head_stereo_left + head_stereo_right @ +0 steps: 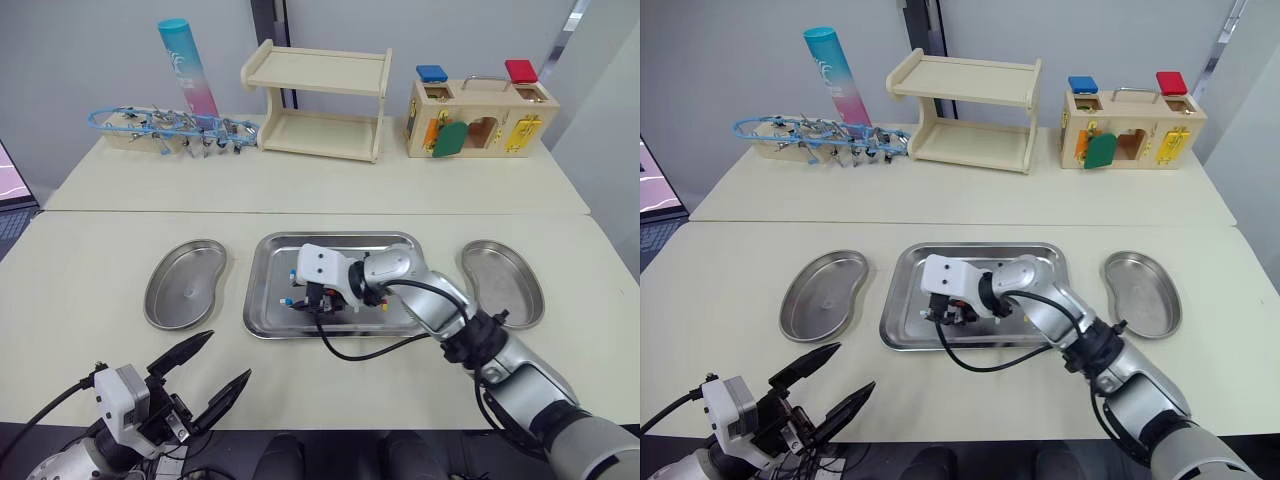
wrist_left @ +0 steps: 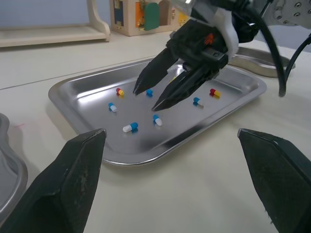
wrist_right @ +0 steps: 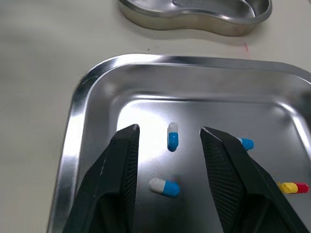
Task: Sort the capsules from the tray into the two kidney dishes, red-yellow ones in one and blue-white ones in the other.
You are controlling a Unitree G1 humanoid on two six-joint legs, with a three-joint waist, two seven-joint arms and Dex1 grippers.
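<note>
You're in a robot test lab: steel tray (image 1: 395, 250), kidney dishes (image 1: 185, 285), latch box (image 1: 478, 120) and shelf (image 1: 318, 100) on plain tables (image 1: 90, 250).

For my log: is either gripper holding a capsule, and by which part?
Nothing. The right gripper stands open over capsules in the tray; the left gripper is open, empty.

one tray (image 1: 335, 237), two kidney dishes (image 1: 185, 285)

Head stereo pair: we look fwd/down over whole table (image 1: 100, 250). L wrist cam: low, faces tray (image 2: 87, 92). R wrist cam: close above; shares tray.
</note>
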